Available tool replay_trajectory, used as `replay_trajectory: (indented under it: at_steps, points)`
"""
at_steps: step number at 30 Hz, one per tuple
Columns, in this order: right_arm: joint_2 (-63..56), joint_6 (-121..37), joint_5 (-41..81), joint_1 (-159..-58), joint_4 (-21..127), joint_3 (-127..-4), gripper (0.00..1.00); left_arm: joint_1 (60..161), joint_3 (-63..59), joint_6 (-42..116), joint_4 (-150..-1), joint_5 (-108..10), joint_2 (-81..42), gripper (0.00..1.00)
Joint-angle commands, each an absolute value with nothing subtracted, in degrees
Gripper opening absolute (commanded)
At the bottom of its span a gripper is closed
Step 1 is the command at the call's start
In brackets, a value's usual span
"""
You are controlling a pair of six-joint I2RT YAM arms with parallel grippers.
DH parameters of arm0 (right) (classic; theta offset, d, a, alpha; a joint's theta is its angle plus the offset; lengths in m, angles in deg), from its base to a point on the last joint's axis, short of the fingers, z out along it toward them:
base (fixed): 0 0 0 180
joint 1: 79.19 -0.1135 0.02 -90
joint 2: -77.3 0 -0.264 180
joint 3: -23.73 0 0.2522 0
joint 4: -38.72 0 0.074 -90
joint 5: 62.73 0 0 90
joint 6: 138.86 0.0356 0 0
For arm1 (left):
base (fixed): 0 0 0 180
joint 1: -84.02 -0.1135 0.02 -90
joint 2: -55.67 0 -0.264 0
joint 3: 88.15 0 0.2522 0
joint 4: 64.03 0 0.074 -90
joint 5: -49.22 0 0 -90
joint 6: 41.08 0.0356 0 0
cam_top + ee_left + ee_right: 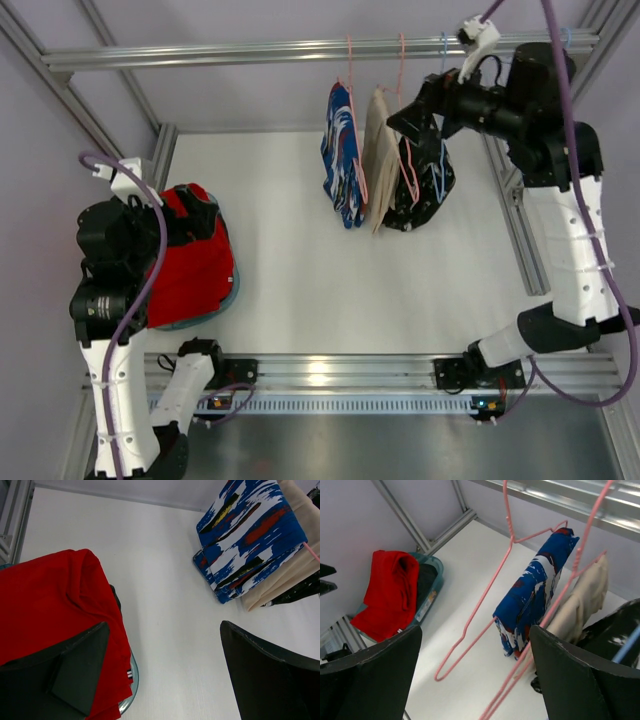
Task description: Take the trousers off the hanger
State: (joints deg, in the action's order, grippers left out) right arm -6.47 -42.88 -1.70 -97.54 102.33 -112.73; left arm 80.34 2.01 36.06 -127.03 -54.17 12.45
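Note:
Blue patterned trousers [343,160] hang folded over a pink hanger [351,80] on the top rail. Beige trousers [378,160] hang beside them on a second pink hanger [402,70]. Both show in the right wrist view, the blue trousers [535,595] and the beige trousers [582,602] on their pink hangers [485,595]. My right gripper [398,122] is open and empty, close to the right of the beige pair. My left gripper [165,680] is open and empty, high at the left. The left wrist view shows the blue trousers [250,535].
A black patterned garment [425,180] hangs on a blue hanger at the right of the row. A red garment [190,255] lies over a teal bin [131,680] at the left. Aluminium frame rails [300,48] run around the white table [290,260].

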Motion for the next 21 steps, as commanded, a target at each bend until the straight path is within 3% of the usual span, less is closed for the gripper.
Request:
replay_trajectory:
  at_steps: [1,3,7,10,11,14,16,21]
  points:
    - [-8.3,-39.8,8.3,-104.3,96.7,-115.2,0.88,80.0,3.3,34.4,-123.4,-53.3,13.6,0.98]
    - [-10.0,-40.2,11.2,-107.5,95.6,-115.6,0.86,80.0,3.1,34.2,-122.8,-54.1,13.7,0.98]
    - [-10.5,-40.2,13.6,-110.0,94.7,-116.1,0.86,80.1,1.9,35.6,-113.9,-74.5,13.5,0.98]
    - [-9.0,-40.5,13.6,-110.3,94.7,-115.6,0.87,80.1,-4.1,20.3,-99.2,-81.9,11.2,0.96]
    - [-8.4,-40.7,13.6,-110.3,94.7,-115.5,0.87,80.1,-7.7,10.4,-86.9,-83.2,10.5,0.96]
    - [-6.0,-41.9,14.5,-110.3,94.7,-114.4,0.87,83.1,-9.7,-0.2,-69.9,-78.3,2.6,0.94]
    - [-4.2,-43.5,15.6,-110.3,94.9,-113.4,0.88,90.7,-6.2,0.1,-67.6,-77.0,-1.6,0.92]
    - [-1.3,-45.7,17.8,-110.3,94.9,-111.9,0.92,96.3,-1.1,-2.2,-59.0,-75.1,-13.7,0.87]
